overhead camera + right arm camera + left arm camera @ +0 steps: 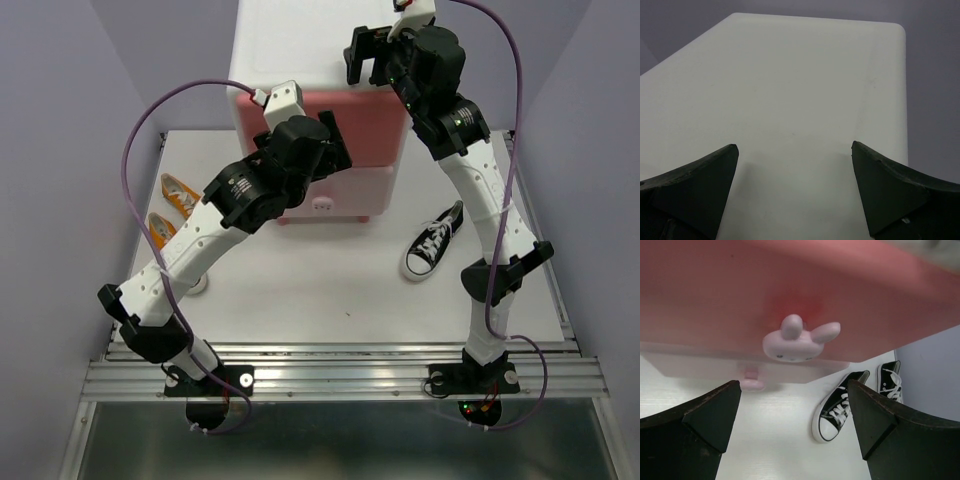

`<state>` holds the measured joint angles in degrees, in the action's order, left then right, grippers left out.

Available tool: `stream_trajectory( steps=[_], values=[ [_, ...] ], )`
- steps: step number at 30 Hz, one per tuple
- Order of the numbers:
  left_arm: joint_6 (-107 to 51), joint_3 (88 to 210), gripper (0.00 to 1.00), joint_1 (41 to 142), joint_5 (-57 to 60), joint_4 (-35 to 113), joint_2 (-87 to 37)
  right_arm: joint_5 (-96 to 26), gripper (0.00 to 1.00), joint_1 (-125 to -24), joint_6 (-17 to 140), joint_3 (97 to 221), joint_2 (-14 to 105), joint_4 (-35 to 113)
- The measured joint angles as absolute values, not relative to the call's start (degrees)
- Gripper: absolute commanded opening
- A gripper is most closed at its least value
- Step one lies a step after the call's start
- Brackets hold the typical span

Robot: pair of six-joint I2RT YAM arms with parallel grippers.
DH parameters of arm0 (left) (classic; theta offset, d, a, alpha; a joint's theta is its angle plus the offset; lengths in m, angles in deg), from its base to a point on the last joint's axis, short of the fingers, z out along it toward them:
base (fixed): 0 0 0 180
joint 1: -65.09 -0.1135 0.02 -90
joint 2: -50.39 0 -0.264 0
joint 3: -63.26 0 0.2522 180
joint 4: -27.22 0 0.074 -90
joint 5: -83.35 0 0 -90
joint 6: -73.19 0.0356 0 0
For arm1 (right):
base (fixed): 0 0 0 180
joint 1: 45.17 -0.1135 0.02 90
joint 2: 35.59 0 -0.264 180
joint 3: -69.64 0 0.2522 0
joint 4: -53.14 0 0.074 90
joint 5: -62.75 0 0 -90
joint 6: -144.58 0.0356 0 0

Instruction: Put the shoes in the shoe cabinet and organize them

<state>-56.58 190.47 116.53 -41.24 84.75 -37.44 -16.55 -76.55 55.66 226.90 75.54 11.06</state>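
The shoe cabinet point(290, 60) stands at the back, with a deep pink upper drawer front point(375, 120) and a pale lower one point(350, 185). My left gripper point(332, 145) is open just in front of the upper drawer. In the left wrist view the bunny knob point(797, 340) sits slightly above the gap between the open fingers point(710, 415), not touched. My right gripper point(363, 58) is open and empty over the cabinet's white top point(790, 80). Two orange shoes point(177, 192) point(160, 228) lie at the left. One black shoe point(432, 240) lies at the right, and the left wrist view shows both black shoes point(837, 407) point(890, 380).
Purple walls close in the white table point(330, 290) on the left, right and back. A metal rail point(340, 370) runs along the near edge by the arm bases. The lower drawer's bunny knob point(322, 205) faces the table's middle.
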Motion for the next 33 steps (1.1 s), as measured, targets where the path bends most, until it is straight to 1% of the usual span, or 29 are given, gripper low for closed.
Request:
stream_trajectory(
  steps=[8,21,22,24,25,28,29,31,32,33],
  values=[
    [-51.9,190.3,0.99,110.8,-38.4,78.9,-39.0,-16.8,1.00,-76.5,55.7,226.8,75.5,11.0],
    [-45.8,191.0,0.98,110.3,-35.1,77.4,-44.3,-16.9,1.00,-76.6,55.6,225.7,74.9,11.5],
    [-45.7,191.0,0.93,110.3,-35.0,77.5,-44.4,-16.9,1.00,-76.6,55.6,225.6,74.8,11.6],
    [-45.7,191.1,0.85,110.3,-34.9,77.5,-44.4,-16.9,1.00,-76.6,55.6,225.2,74.5,11.7],
    [-45.6,191.1,0.75,110.3,-34.9,77.4,-44.4,-16.9,1.00,-76.6,55.5,224.7,74.2,11.8],
    [-45.7,191.1,0.63,110.1,-34.5,77.3,-44.4,-16.9,1.00,-76.7,55.5,223.9,73.6,12.0],
    [-45.6,191.1,0.53,110.1,-34.5,77.1,-44.4,-16.9,1.00,-76.7,55.5,223.7,73.5,11.9],
    [-45.0,191.1,0.43,110.2,-34.3,77.2,-44.4,-16.9,1.00,-76.7,55.5,223.4,73.3,12.0],
    [-45.3,191.1,0.34,110.1,-34.3,77.2,-44.4,-16.9,1.00,-76.7,55.5,223.3,73.2,12.0],
    [-45.3,191.1,0.30,110.1,-34.3,77.2,-44.4,-16.9,1.00,-76.7,55.5,223.3,73.2,12.0]
  ],
)
